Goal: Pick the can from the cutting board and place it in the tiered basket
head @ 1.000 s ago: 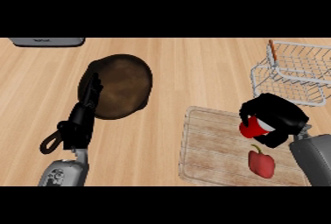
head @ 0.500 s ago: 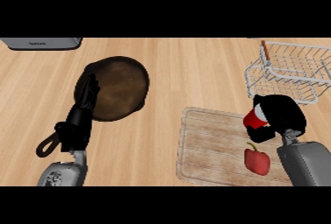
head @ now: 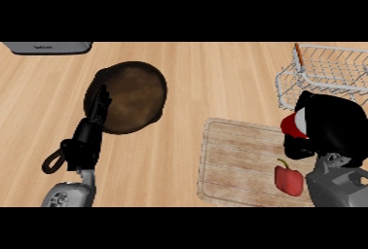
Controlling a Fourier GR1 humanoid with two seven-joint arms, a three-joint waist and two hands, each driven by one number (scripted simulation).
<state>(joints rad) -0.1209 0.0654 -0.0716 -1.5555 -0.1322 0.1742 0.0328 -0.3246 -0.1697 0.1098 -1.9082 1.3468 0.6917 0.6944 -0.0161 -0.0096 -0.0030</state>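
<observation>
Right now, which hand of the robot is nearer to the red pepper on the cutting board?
The right hand: it is just above the red pepper, curled round the can. The left hand is far across the counter, over the dark pan.

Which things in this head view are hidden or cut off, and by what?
- Can: mostly covered by the right hand; only a red and white part shows.
- Tiered basket: cut off by the view's right edge.
- Grey appliance: cut off at the top edge.
- Cutting board: its right side is hidden by the right forearm.
</observation>
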